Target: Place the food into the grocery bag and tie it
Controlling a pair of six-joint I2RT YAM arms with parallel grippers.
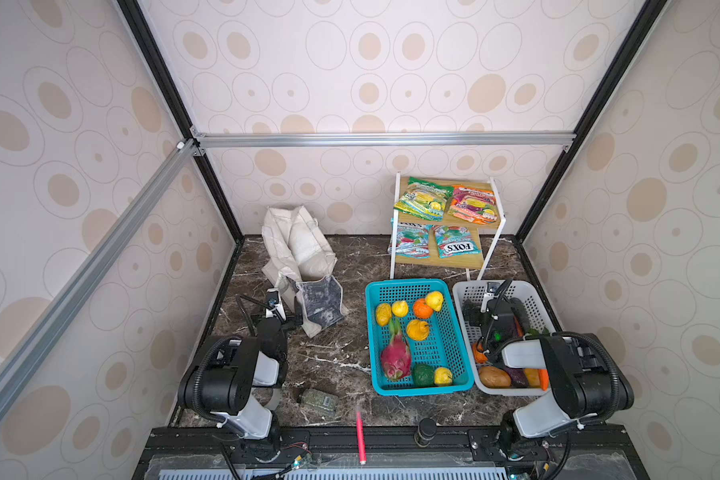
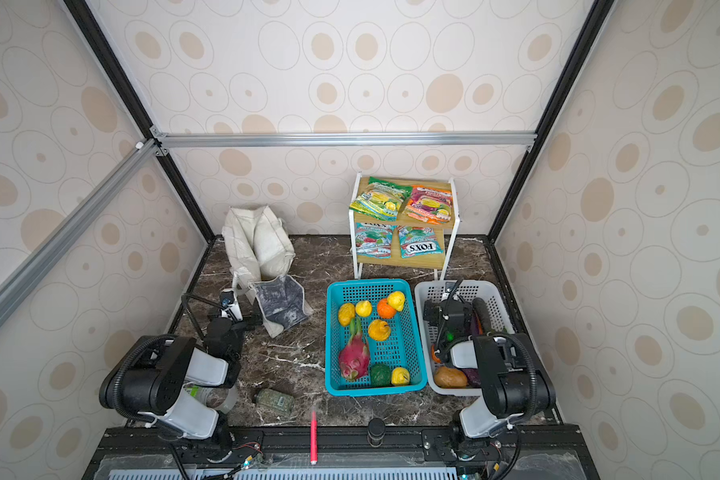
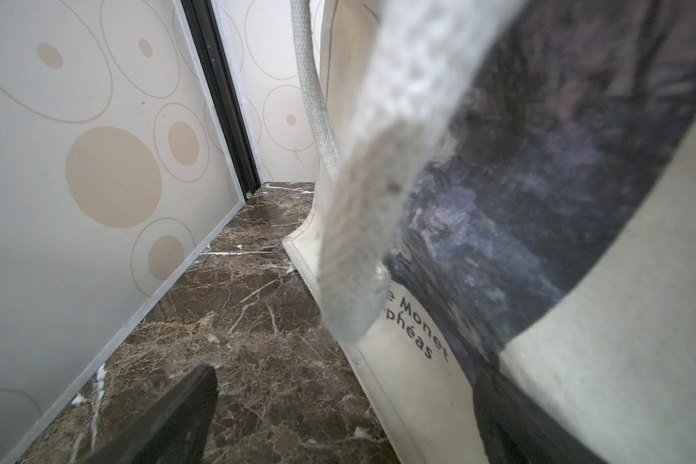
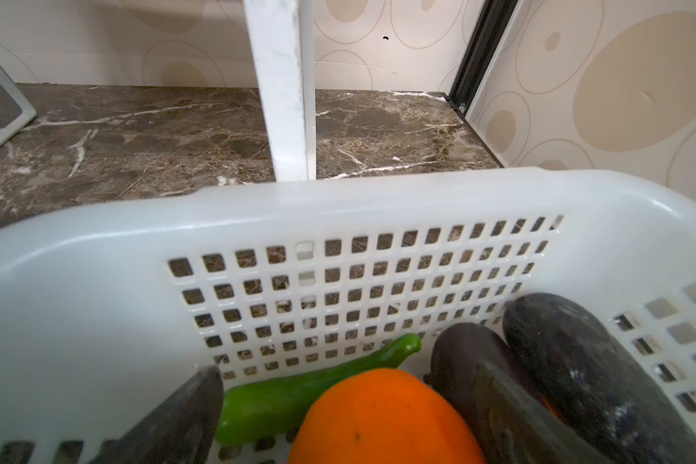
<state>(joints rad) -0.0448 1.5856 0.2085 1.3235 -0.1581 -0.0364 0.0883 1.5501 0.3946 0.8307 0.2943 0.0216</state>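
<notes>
The grocery bag (image 1: 304, 257) stands slumped at the back left of the marble table (image 1: 333, 357), with its dark printed panel facing forward in both top views. The left gripper (image 1: 287, 316) sits low, just beside the bag's near left corner, with its jaws spread wide. In the left wrist view one finger (image 3: 169, 418) lies over bare marble and a pale handle (image 3: 358, 241) hangs close to the lens. The bag's cloth fills the other side, so the second finger is perhaps hidden behind it, and I cannot tell whether it touches the bag.

The food lies well apart from the bag. The dragon fruit (image 1: 395, 353), yellow fruits (image 1: 400, 308), orange (image 1: 422, 308) and small pumpkin (image 1: 417, 329) lie in the teal basket (image 1: 408, 284), right of the middle. The green snack packet (image 1: 422, 198) and orange-red snack packet (image 1: 472, 203) lie flat on the top board of the shelf rack (image 1: 433, 261) behind it.

The right gripper (image 4: 346, 369) hangs inside the white basket (image 4: 338, 205) with its jaws wide. An orange fruit (image 4: 382, 422) sits between the fingers, beside a green chilli (image 4: 290, 393) and two eggplants (image 4: 571, 353).
</notes>
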